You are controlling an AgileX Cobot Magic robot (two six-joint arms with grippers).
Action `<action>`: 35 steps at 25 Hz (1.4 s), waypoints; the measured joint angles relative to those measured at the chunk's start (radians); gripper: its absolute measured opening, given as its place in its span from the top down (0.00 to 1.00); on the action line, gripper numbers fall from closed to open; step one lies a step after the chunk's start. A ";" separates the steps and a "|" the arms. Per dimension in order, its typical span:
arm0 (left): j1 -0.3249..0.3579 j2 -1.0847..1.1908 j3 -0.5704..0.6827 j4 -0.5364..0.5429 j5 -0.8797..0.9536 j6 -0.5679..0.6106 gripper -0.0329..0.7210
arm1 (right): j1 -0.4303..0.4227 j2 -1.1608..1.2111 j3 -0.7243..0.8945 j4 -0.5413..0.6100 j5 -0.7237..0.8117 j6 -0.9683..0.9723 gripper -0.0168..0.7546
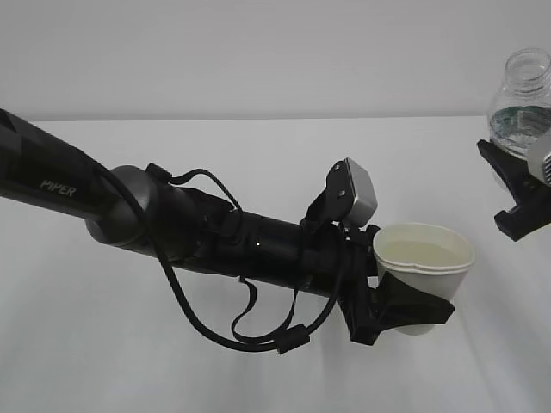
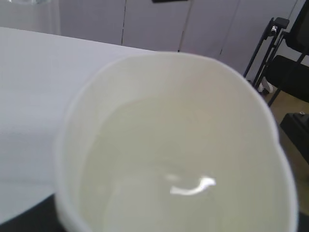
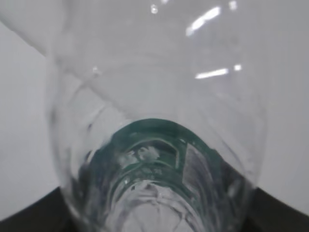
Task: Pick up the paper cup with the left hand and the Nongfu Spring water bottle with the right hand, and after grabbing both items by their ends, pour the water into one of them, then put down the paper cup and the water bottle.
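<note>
Two hands are both occupied, each grasping one thing above the white desk (image 1: 258, 146). The left hand (image 1: 405, 314), at the end of the black arm lettered "PIPER", is clasped around the lower part of the paper cup (image 1: 424, 274); its black fingers (image 1: 413, 305) wrap the cup's wall from below and the side, spread about as wide as the cup. The cup is held clear of the desk, near the middle right of the exterior view, tilted a little, with its rim pressed out of round. Pale liquid fills its cream inside, and in the left wrist view the cup (image 2: 178, 145) takes up nearly the whole picture, a bright glint lying on the liquid's surface.

At the right edge of the exterior view the right hand (image 1: 516, 194) grips the Nongfu Spring water bottle (image 1: 521, 99) low on its body, black fingers (image 1: 508, 176) set against the clear plastic. The bottle stands roughly upright, its open neck at the top, held higher than the cup and apart from it. Through the right wrist view the bottle (image 3: 154, 145) shows as clear ribbed plastic with the green label band seen through it.
</note>
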 joint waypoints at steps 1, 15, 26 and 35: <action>0.000 0.000 0.000 0.000 0.000 0.000 0.39 | 0.000 0.000 0.000 0.002 -0.003 0.029 0.42; 0.045 0.000 0.000 -0.002 0.000 0.000 0.39 | 0.000 0.180 0.062 0.039 -0.269 0.355 0.42; 0.047 0.000 0.000 -0.004 0.000 0.000 0.39 | 0.000 0.351 0.069 0.081 -0.300 0.374 0.42; 0.085 0.000 0.000 -0.004 0.000 0.000 0.39 | 0.000 0.431 0.023 0.091 -0.305 0.379 0.42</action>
